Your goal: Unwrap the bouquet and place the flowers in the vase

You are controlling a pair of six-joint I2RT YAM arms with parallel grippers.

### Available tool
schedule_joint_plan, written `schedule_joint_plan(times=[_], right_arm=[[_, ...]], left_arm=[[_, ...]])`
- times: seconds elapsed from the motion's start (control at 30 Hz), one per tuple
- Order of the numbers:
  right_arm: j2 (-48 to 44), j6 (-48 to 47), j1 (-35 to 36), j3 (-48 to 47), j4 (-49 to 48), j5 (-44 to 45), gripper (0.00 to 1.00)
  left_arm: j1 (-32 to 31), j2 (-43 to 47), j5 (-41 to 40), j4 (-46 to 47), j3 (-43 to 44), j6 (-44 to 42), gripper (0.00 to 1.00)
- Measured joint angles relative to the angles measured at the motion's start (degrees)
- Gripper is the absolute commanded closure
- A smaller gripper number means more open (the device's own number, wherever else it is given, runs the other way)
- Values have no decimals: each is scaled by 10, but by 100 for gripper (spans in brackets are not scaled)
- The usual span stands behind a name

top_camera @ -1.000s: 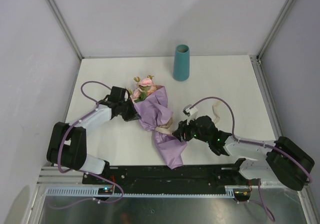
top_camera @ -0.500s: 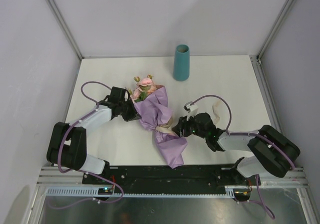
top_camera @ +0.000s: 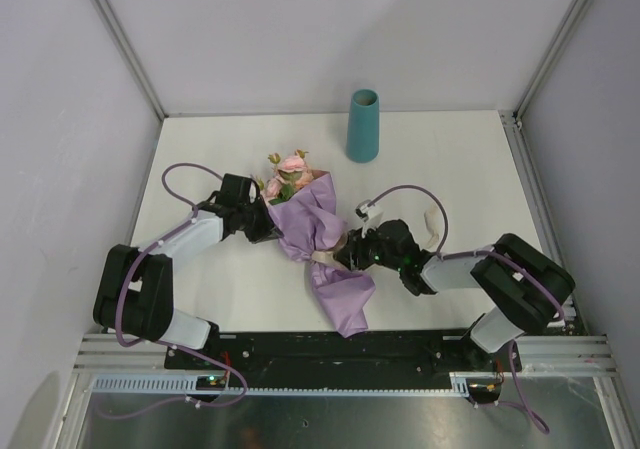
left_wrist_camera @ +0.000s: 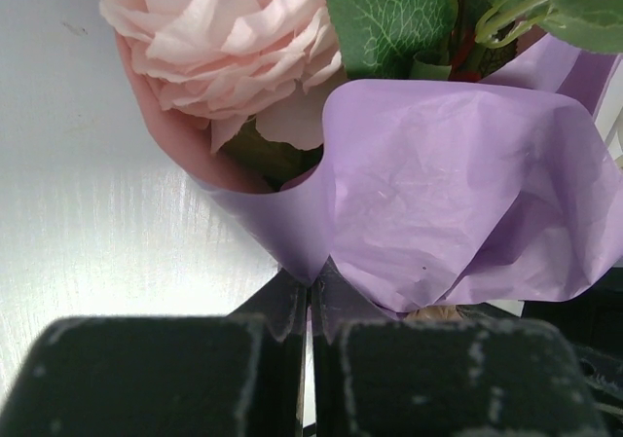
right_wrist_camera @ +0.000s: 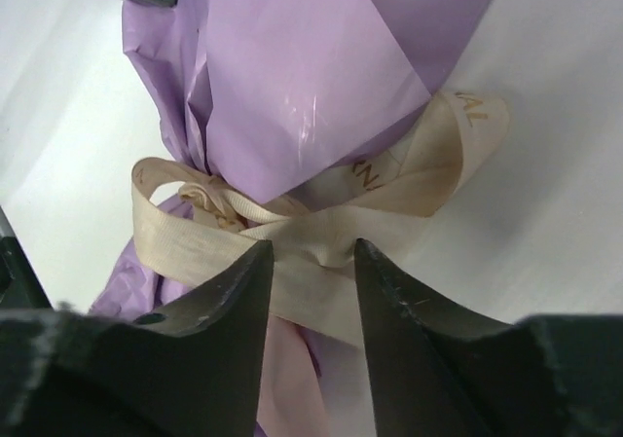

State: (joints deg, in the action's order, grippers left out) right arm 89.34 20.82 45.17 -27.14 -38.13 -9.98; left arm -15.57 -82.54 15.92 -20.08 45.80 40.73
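Jaws, left: pressed together on a fold of the lilac paper [left_wrist_camera: 467,194], at the wrap's upper rim, just beside a pale pink rose [left_wrist_camera: 214,38] and a green leaf [left_wrist_camera: 384,18].
Jaws, right: held apart, one on either side of the cream ribbon [right_wrist_camera: 321,237] at its knot; no pinch has been made yet.
Bouquet [top_camera: 318,239]: laid flat on the table [top_camera: 450,159] between the two arms, flower heads toward the far side and paper tail toward the near edge; wrapped and tied.
Flowers [top_camera: 290,167]: seen at the open end of the wrap; the stems are hidden by the paper.
Vase [top_camera: 362,126]: upright near the table's far edge, well apart from the bouquet; nothing is seen standing in it.
Step in hand (judged): the ribbon is to be undone by the right jaws while the wrap is anchored by the left.
Progress (judged): early; nothing has been unwrapped.
Method advised: a free tail or loop of ribbon should be taken rather than the knot's core, and drawn low along the table, away from the bouquet, so that the bow slips rather than tightens. The paper should be held firmly so that the bouquet is not dragged.
Risks (judged): paper may be caught together with the ribbon; the thin sheet may tear at the left pinch; the knot may lock if the wrong strand is pulled.
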Motion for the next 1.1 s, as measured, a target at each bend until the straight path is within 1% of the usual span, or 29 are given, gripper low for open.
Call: schedule_joint_plan(times=[0.13, 0.17, 0.2, 0.37, 0.53, 0.57, 0.6, 0.63, 0.7, 0.77, 0.87, 0.97, 1.1], right_arm=[[3, 1, 0, -4, 1, 6, 90], [3, 1, 1, -5, 4, 13, 95], [0, 3, 1, -5, 12, 23, 97], [-50, 13, -3, -5, 71, 95, 100], [-75, 26, -11, -5, 89, 132, 100], [-75, 28, -12, -5, 93, 135, 97], [-75, 31, -14, -5, 96, 135, 90], [-75, 34, -16, -5, 98, 133, 80], [-75, 42, -22, -5, 96, 119, 63], [-71, 51, -31, -5, 89, 96, 53], [-52, 68, -50, -5, 64, 50, 46], [-20, 82, -65, -5, 35, 4, 44], [27, 99, -79, -6, 4, -50, 45]], left_arm=[[0, 0, 2, 2, 0, 0, 100], [0, 0, 2, 2, 0, 0, 100], [0, 0, 2, 3, 0, 0, 100], [0, 1, -3, 4, -3, 1, 100], [0, 1, -5, 5, -5, 3, 100], [0, 1, -5, 5, -5, 3, 100], [0, 1, -5, 5, -5, 3, 100], [0, 1, -5, 5, -5, 3, 100], [0, 1, -3, 5, -5, 3, 100], [0, 2, -2, 5, -5, 3, 100], [0, 2, 0, 6, -5, 3, 100], [0, 2, 4, 7, -5, 3, 100], [0, 2, 8, 7, -5, 3, 100]])
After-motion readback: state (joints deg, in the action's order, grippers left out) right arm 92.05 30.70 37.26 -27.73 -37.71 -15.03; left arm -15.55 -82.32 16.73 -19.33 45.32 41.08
